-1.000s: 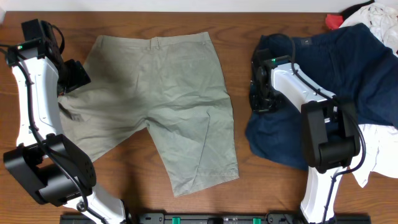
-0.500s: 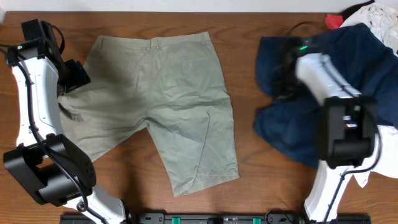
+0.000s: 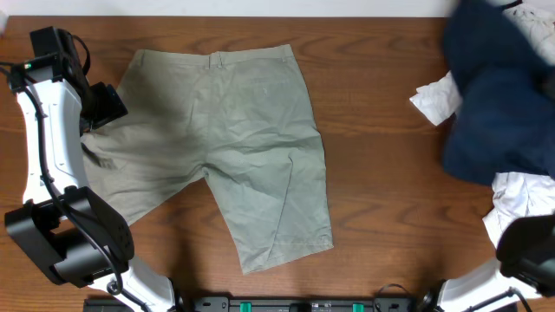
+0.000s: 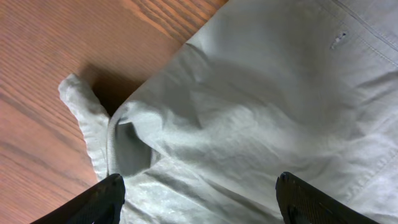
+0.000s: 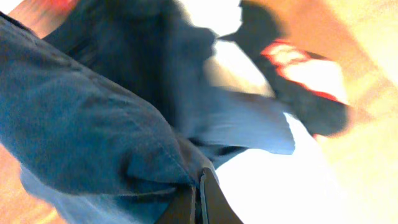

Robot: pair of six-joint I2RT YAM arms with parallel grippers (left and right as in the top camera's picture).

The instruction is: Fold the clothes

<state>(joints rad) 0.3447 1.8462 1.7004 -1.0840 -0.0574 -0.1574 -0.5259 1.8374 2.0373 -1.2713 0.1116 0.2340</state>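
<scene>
The shorts lie flat and wrinkled on the counter, left of centre in the overhead frame, waistband toward the top, with no fold made yet. At their left edge, where a leg hem bunches, the left end effector hovers with jaws apart, holding nothing. Far right, the right end effector is clamped together on a blurred navy garment over white cloths. By my judgement, all the folding is left to do.
</scene>
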